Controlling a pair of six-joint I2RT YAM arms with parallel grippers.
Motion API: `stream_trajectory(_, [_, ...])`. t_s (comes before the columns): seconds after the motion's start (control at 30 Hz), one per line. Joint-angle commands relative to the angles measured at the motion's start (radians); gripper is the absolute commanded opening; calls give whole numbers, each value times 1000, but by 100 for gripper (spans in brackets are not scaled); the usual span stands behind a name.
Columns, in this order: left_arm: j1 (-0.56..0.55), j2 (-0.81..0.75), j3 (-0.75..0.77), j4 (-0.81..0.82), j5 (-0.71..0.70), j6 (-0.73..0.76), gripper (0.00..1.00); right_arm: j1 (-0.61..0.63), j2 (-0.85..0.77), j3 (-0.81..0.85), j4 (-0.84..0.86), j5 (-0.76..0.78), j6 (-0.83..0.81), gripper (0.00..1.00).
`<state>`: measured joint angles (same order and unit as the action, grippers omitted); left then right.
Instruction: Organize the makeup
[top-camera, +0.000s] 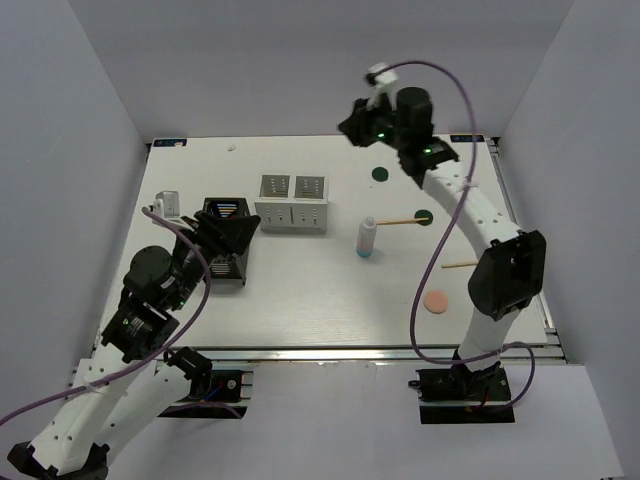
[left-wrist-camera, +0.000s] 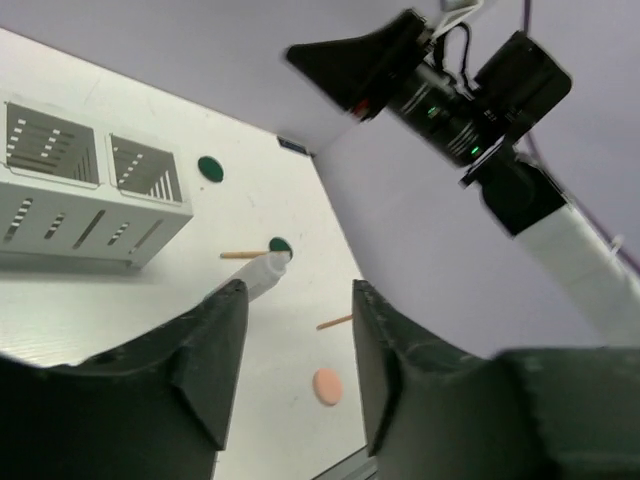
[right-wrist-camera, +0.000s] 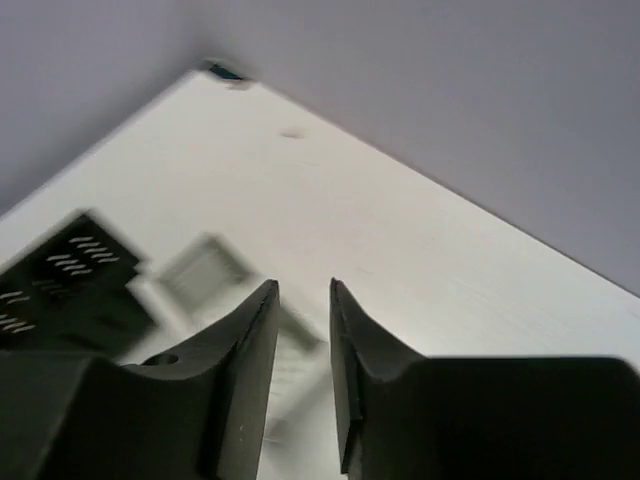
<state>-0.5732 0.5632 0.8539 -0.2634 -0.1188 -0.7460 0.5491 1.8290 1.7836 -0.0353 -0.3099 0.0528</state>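
Observation:
The makeup lies loose on the right half of the table. A white bottle with a blue base (top-camera: 367, 238) (left-wrist-camera: 255, 277) stands upright. Next to it a thin wooden stick (top-camera: 400, 221) (left-wrist-camera: 245, 255) touches a dark green disc (top-camera: 424, 216) (left-wrist-camera: 281, 245). A second green disc (top-camera: 380, 174) (left-wrist-camera: 209, 168) lies farther back. Another stick (top-camera: 458, 265) (left-wrist-camera: 335, 322) and a pink round pad (top-camera: 435, 301) (left-wrist-camera: 327, 386) lie nearer the front. My left gripper (top-camera: 228, 235) (left-wrist-camera: 297, 290) hovers over the black holder, open and empty. My right gripper (top-camera: 352, 124) (right-wrist-camera: 303, 285) is raised high above the table's back, its jaws narrowly open and empty.
A black open-frame holder (top-camera: 228, 262) (right-wrist-camera: 60, 285) stands at the left. A white two-compartment box (top-camera: 293, 205) (left-wrist-camera: 90, 200) (right-wrist-camera: 205, 270) stands beside it. Grey walls close in the table on three sides.

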Motion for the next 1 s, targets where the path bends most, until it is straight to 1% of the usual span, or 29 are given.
stream_trajectory(0.0, [-4, 10, -27, 67, 51, -18, 59, -151, 12, -107, -74, 98, 67, 34])
stream_trajectory(0.03, [-4, 12, -30, 75, 48, -16, 63, -178, 22, -130, -71, 132, 87, 40])
stream_trajectory(0.07, [-4, 21, -29, 75, 45, -12, 64, -199, 48, -135, -68, 141, 90, 42])
stream_trajectory(0.1, [-4, 26, -24, 72, 44, -10, 64, -228, 64, -133, -64, 155, 90, 47])
stream_trajectory(0.17, [-4, 38, -10, 64, 42, -9, 65, -244, 126, -101, -60, 192, 70, 50])
stream_trajectory(0.2, [-4, 53, -6, 56, 42, -7, 65, -258, 148, -86, -57, 196, 64, 55])
stream_trajectory(0.33, [-5, 84, 17, 35, 42, -9, 65, -282, 297, 23, -41, 210, 44, 56])
stream_trajectory(0.37, [-4, 92, 19, 32, 41, -7, 66, -287, 323, 67, -37, 221, 24, 56])
stream_trajectory(0.47, [-4, 104, 19, 27, 38, -9, 66, -294, 403, 132, -32, 230, 1, 56])
stream_trajectory(0.63, [-4, 121, -1, 29, 33, -16, 66, -296, 481, 163, -15, 273, -44, 55])
stream_trajectory(0.73, [-4, 127, -10, 29, 34, -24, 66, -296, 507, 177, -5, 302, -47, 54])
stream_trajectory(0.8, [-4, 130, -16, 32, 34, -26, 66, -296, 516, 181, -3, 305, -83, 54])
stream_trajectory(0.93, [-4, 138, -24, 36, 36, -26, 67, -298, 547, 184, 2, 310, -103, 54])
stream_trajectory(0.97, [-4, 141, -24, 36, 36, -26, 67, -296, 550, 183, 5, 336, -117, 54])
